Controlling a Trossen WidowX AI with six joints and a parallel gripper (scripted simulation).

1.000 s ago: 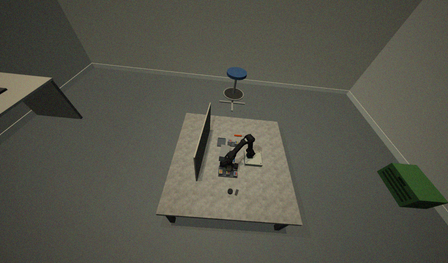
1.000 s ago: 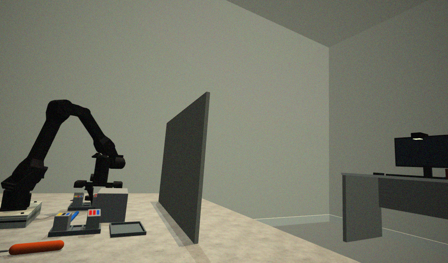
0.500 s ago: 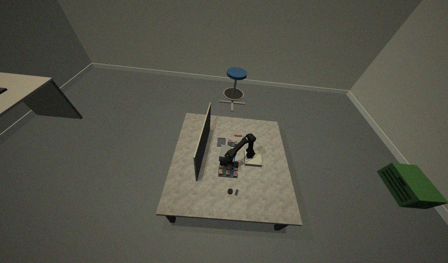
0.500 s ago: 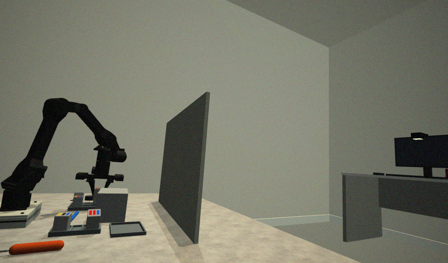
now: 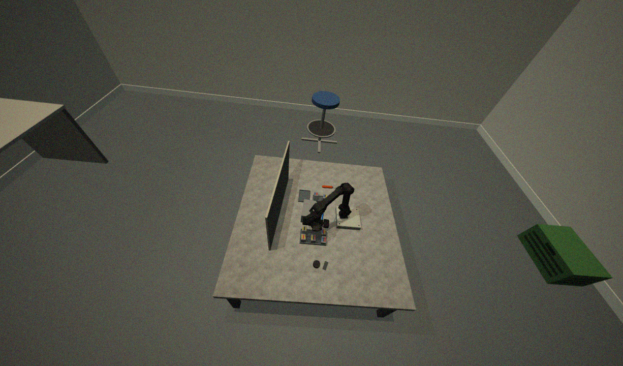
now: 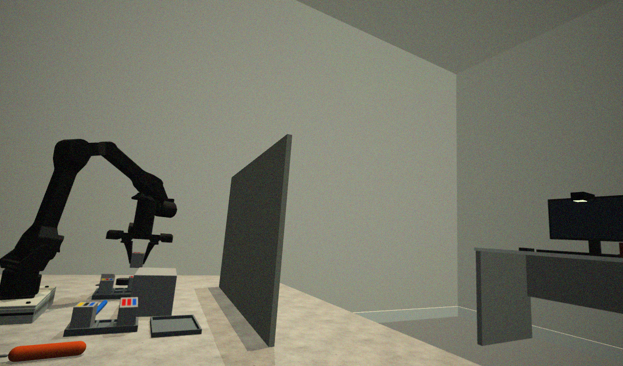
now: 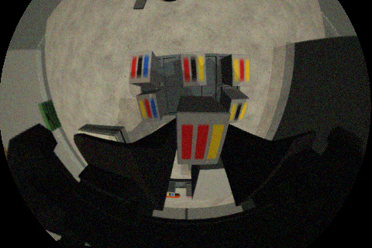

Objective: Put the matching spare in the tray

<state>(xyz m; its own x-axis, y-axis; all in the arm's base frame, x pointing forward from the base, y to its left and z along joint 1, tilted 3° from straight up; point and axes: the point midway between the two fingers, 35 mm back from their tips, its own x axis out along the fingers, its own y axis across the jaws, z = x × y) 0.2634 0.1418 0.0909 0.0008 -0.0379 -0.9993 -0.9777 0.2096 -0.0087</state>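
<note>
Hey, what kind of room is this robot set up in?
Probably a workshop or lab: a bare grey room where the arm's gripper lifts a coded spare over a stone-look table, with an office desk and monitor, and a blue stool.

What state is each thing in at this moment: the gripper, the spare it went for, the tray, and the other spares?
gripper: shut on the red-red-yellow spare, raised above the rack.
red-red-yellow spare: lifted, upright, between the fingers.
tray: on the table, nothing in it.
other spares: seated in the rack.
orange-handled tool: lying flat, untouched.
</note>
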